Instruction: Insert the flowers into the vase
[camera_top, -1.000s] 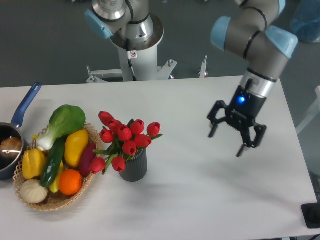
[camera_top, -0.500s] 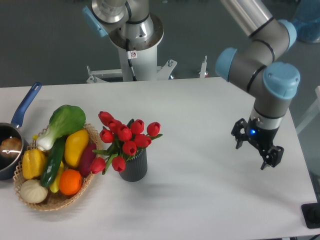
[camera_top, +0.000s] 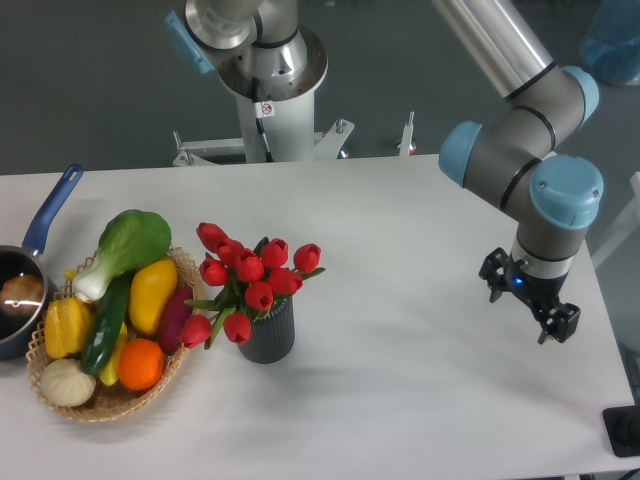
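One bunch of red tulips (camera_top: 247, 277) stands in the ribbed dark vase (camera_top: 268, 333), just beside the wicker basket (camera_top: 100, 400) of vegetables. My gripper (camera_top: 530, 311) hangs well apart near the table's (camera_top: 400, 400) right edge — fingers spread, holding nothing.

A white worktop (camera_top: 400, 380) fills the near scene under even light; beyond its far edge lies a dark grey floor (camera_top: 90, 90).

Vase (camera_top: 268, 335) ribbed, matt; basket (camera_top: 110, 400) woven wicker; table (camera_top: 400, 380) smooth.
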